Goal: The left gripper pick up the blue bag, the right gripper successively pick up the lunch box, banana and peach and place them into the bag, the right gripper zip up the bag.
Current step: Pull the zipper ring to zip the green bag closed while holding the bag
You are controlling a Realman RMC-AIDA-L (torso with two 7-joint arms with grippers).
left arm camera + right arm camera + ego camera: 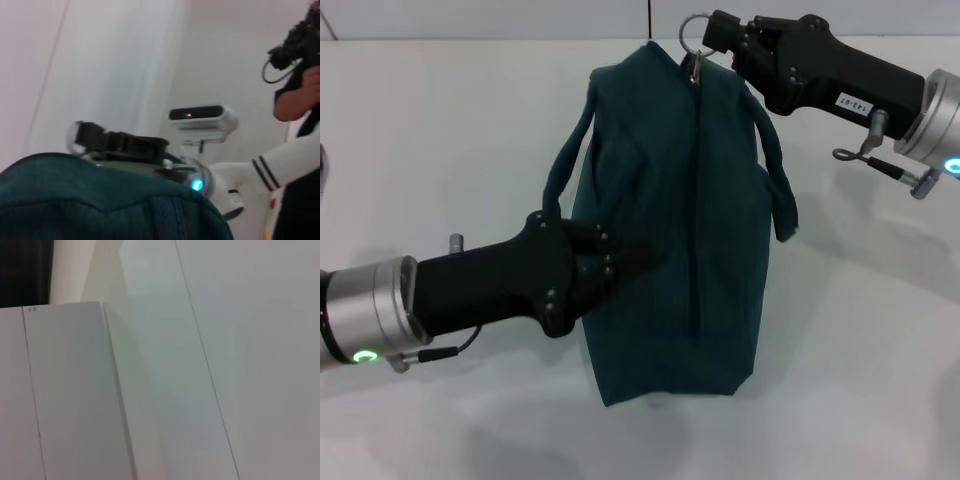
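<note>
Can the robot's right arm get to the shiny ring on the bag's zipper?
Probably yes: the right gripper is already at the metal ring pull at the far end of the blue bag, with nothing between them. The left gripper is at the bag's side.

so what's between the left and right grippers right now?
In the head view, only the blue bag lies between them. The left gripper clamps its side, and the right gripper sits at the zipper ring pull on the far end.

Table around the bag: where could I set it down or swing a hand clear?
Bare table lies left of the bag, above the left hand, and near the front edge below it. It is crowded at the bag's top, where the right hand is at the zipper ring.
</note>
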